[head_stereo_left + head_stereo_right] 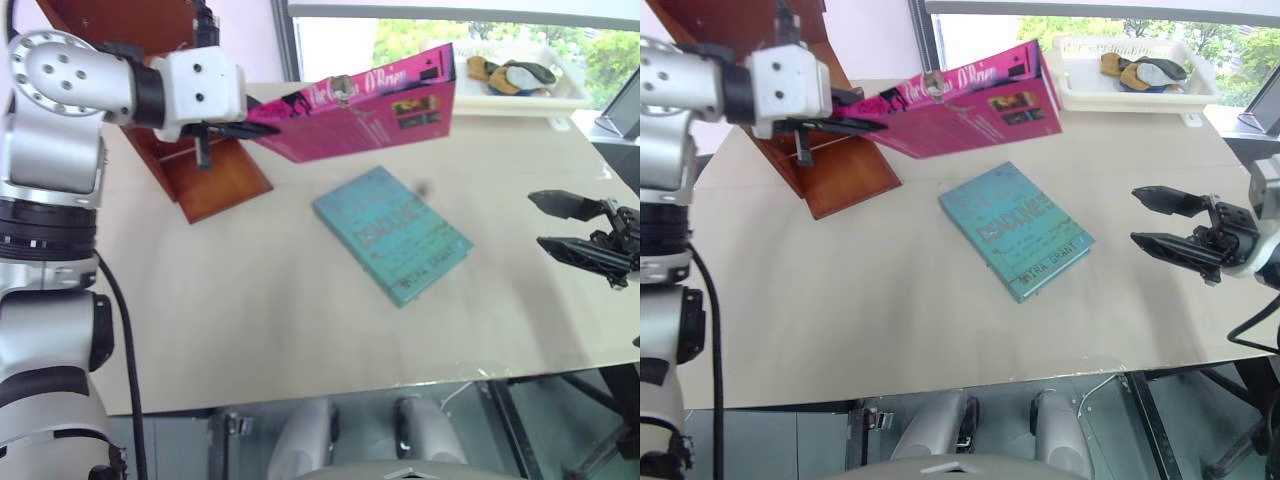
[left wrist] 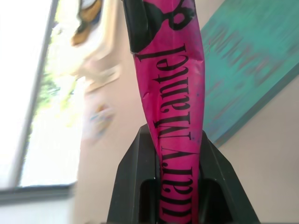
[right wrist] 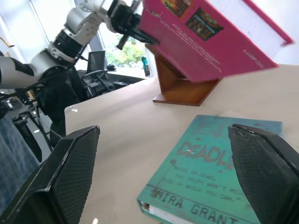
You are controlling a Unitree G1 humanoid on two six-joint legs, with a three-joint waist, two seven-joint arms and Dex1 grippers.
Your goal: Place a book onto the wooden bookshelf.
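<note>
Bright daylight from window; glare there; left wrist view blurred

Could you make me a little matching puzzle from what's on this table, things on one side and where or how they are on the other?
Things:
1. pink book
2. teal book
3. right hand
4. white tray

States:
a. open, holding nothing
b. lying flat on the table
c. at the table's far edge by the window
d. held in the air by the left hand

Pairs: 1-d, 2-b, 3-a, 4-c
</note>
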